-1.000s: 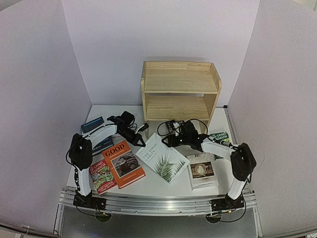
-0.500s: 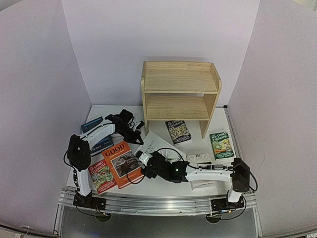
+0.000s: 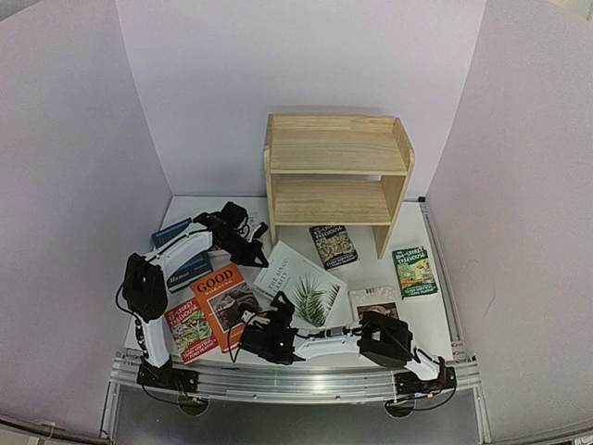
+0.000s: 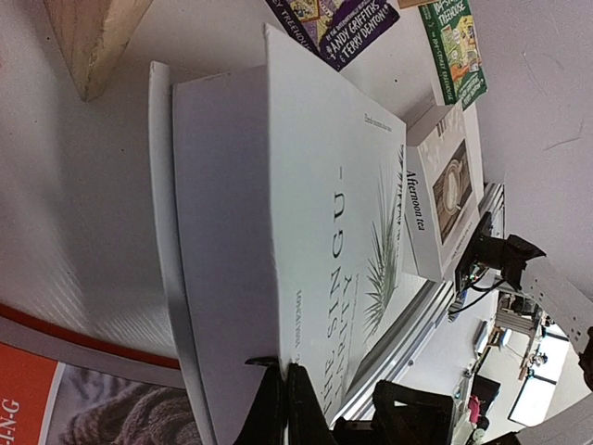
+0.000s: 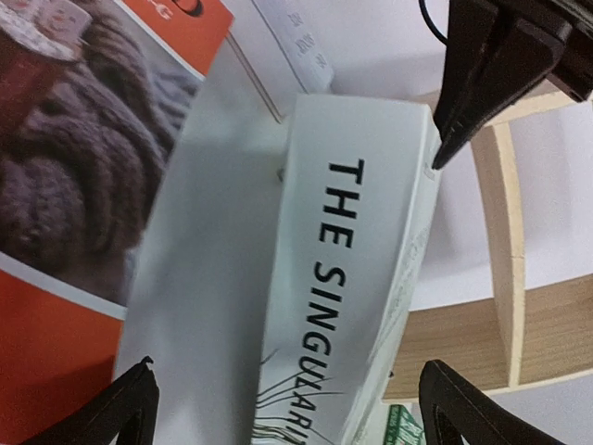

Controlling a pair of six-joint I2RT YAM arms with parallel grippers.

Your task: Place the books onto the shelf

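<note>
The white palm-leaf "Singularity" book [image 3: 301, 289] lies in front of the pine shelf [image 3: 338, 176]. My left gripper [image 3: 260, 250] is shut, its tips against the book's far left corner [image 4: 306, 232]. My right gripper [image 3: 275, 317] stands open at the book's near edge, with the book's spine [image 5: 352, 278] between its fingers [image 5: 139, 400]. In the right wrist view the left gripper's fingers [image 5: 482, 65] show at the book's far end. The orange "GOOD" book [image 3: 230, 304] lies flat to the left. Both tiers of the shelf hold nothing.
A Treehouse paperback [image 3: 190, 329] and a navy book [image 3: 185, 271] lie at the left. Another Treehouse [image 3: 334, 246] lies under the shelf and a green one [image 3: 413, 271] to the right. The coffee-cup book [image 3: 375, 304] sits behind my right arm.
My right arm has swung from in front of the shelf down to the near edge, and its gripper has opened wider around the Singularity book's end. The left gripper has barely moved.
</note>
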